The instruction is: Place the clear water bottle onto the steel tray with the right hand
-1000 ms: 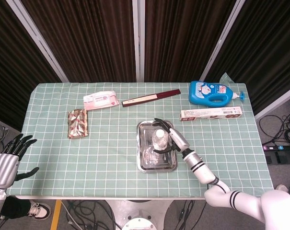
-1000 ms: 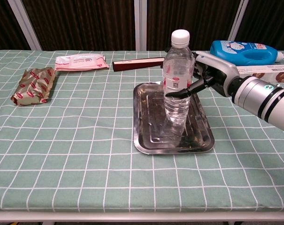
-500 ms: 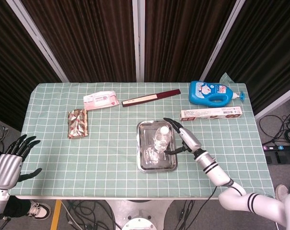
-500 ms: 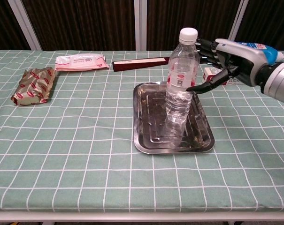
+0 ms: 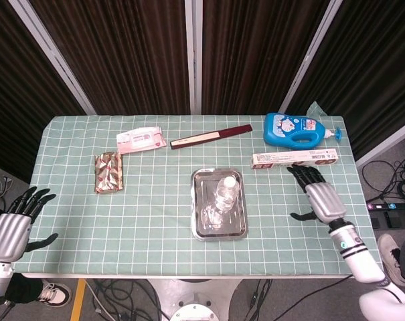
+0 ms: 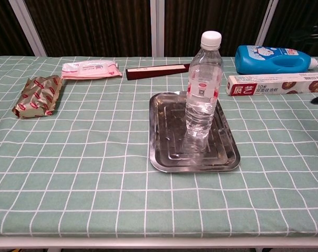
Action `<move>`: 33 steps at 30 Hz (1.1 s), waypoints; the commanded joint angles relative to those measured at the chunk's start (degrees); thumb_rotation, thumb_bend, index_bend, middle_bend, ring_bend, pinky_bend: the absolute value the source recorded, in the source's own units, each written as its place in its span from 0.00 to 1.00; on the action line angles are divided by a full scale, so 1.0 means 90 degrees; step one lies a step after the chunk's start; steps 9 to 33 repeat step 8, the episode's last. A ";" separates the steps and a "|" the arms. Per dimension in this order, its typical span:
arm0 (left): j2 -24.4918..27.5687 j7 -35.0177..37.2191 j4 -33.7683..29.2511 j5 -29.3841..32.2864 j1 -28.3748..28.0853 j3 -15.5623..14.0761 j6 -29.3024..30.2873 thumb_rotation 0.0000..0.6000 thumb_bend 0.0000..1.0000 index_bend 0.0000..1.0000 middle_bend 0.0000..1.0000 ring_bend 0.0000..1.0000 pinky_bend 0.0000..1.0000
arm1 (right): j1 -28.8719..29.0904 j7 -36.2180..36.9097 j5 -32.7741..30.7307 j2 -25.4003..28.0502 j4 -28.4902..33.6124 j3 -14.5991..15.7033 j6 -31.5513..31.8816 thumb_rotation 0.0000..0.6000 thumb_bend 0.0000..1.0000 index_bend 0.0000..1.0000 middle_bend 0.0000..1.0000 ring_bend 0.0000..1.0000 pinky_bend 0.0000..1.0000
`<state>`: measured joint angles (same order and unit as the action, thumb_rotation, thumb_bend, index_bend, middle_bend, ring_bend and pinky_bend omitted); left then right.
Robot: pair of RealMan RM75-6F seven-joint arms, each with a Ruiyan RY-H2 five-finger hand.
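Clear water bottle point(image 6: 203, 89) upright on steel tray point(image 6: 164, 157); right hand point(image 5: 318, 198) released, empty, beside tray; placement looks done, nothing further needed.

This is a staged robot test bay — a lab rather than a home. Dark pleated curtains point(image 5: 122, 53) with pale metal posts point(image 5: 51, 53) close in a single table under a green checked cloth point(image 5: 155, 227). Cables point(image 5: 396, 180) and a power strip point(image 5: 393, 204) lie on the bare floor at the right. Household goods are laid out like props — a blue detergent bottle point(image 5: 292, 130), a wipes pack point(image 5: 141, 140), a long carton point(image 5: 294, 159).
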<state>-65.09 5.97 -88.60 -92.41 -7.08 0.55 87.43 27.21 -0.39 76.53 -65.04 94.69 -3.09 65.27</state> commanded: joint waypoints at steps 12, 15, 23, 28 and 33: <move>-0.0104 0.0170 0.0225 0.0044 -0.0028 0.0008 -0.0059 1.00 0.14 0.24 0.23 0.10 0.19 | -0.1476 -0.1172 0.0388 0.0567 0.0137 0.0672 0.1684 1.00 0.03 0.00 0.04 0.00 0.00; -0.0104 0.0170 0.0225 0.0044 -0.0028 0.0008 -0.0059 1.00 0.14 0.24 0.23 0.10 0.19 | -0.1476 -0.1172 0.0388 0.0567 0.0137 0.0672 0.1684 1.00 0.03 0.00 0.04 0.00 0.00; -0.0104 0.0170 0.0225 0.0044 -0.0028 0.0008 -0.0059 1.00 0.14 0.24 0.23 0.10 0.19 | -0.1476 -0.1172 0.0388 0.0567 0.0137 0.0672 0.1684 1.00 0.03 0.00 0.04 0.00 0.00; -0.0104 0.0170 0.0225 0.0044 -0.0028 0.0008 -0.0059 1.00 0.14 0.24 0.23 0.10 0.19 | -0.1476 -0.1172 0.0388 0.0567 0.0137 0.0672 0.1684 1.00 0.03 0.00 0.04 0.00 0.00; -0.0104 0.0170 0.0225 0.0044 -0.0028 0.0008 -0.0059 1.00 0.14 0.24 0.23 0.10 0.19 | -0.1476 -0.1172 0.0388 0.0567 0.0137 0.0672 0.1684 1.00 0.03 0.00 0.04 0.00 0.00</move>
